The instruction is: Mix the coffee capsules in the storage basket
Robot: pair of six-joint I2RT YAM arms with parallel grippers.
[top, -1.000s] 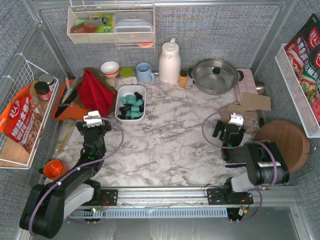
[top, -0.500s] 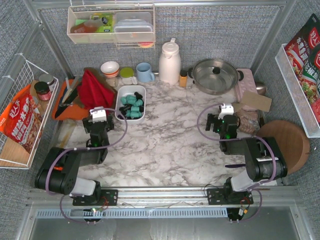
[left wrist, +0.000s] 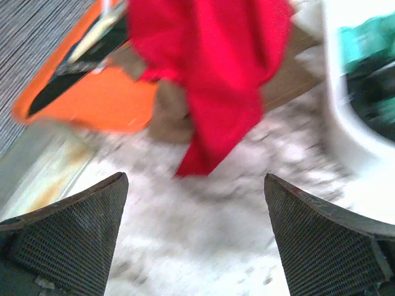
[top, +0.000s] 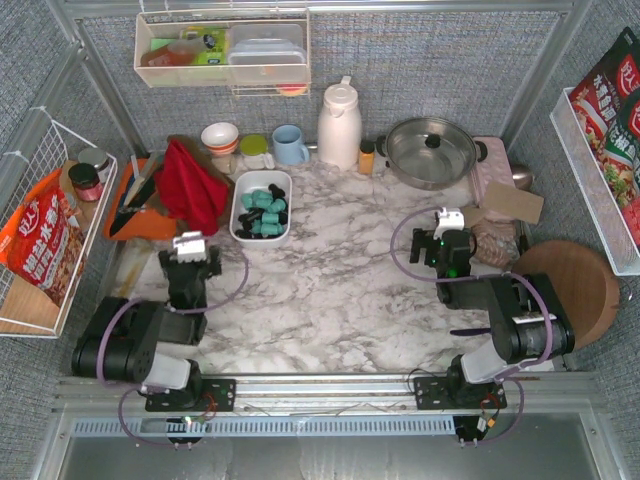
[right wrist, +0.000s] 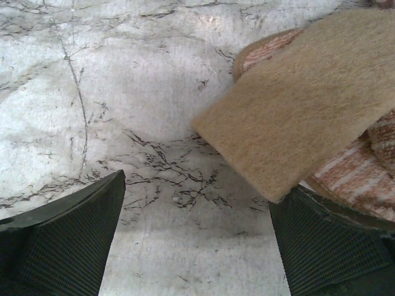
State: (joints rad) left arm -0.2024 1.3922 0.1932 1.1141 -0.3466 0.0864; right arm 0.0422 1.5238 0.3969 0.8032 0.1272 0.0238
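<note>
Toward the back-left of the marble table point(top: 330, 290) sits the storage basket point(top: 239, 205), a small white tray with rounded corners. The coffee capsules point(top: 263, 212) lie heaped inside it, teal ones mostly in the middle and black ones at the edges. Just left of it is a crumpled red cloth point(top: 190, 185), draped partly over an orange board point(top: 135, 222).

The left gripper point(top: 189, 252) hangs above bare marble just in front of the cloth, near the basket's front-left corner but not touching it. Its jaws stand wide apart and hold nothing. From the left wrist (the view is blurred), the left gripper point(left wrist: 194, 180) frames the cloth's hanging tip point(left wrist: 210, 80). The orange board point(left wrist: 92, 95) is at the left, and the basket's white wall point(left wrist: 345, 123) at the right has teal and black capsules point(left wrist: 370, 43) just showing over it.

The right gripper point(top: 448, 236) is well apart from the basket, on the right side of the table. It is spread fully open and empty. In the right wrist view, the right gripper point(right wrist: 197, 185) looks down on marble, with a tan fibrous pad point(right wrist: 296, 105) lying tilted over a striped cloth point(right wrist: 352, 176) just ahead of its right finger.

Along the back stand a blue mug point(top: 290, 145), a white jug point(top: 339, 125) and a steel pot point(top: 432, 152).
</note>
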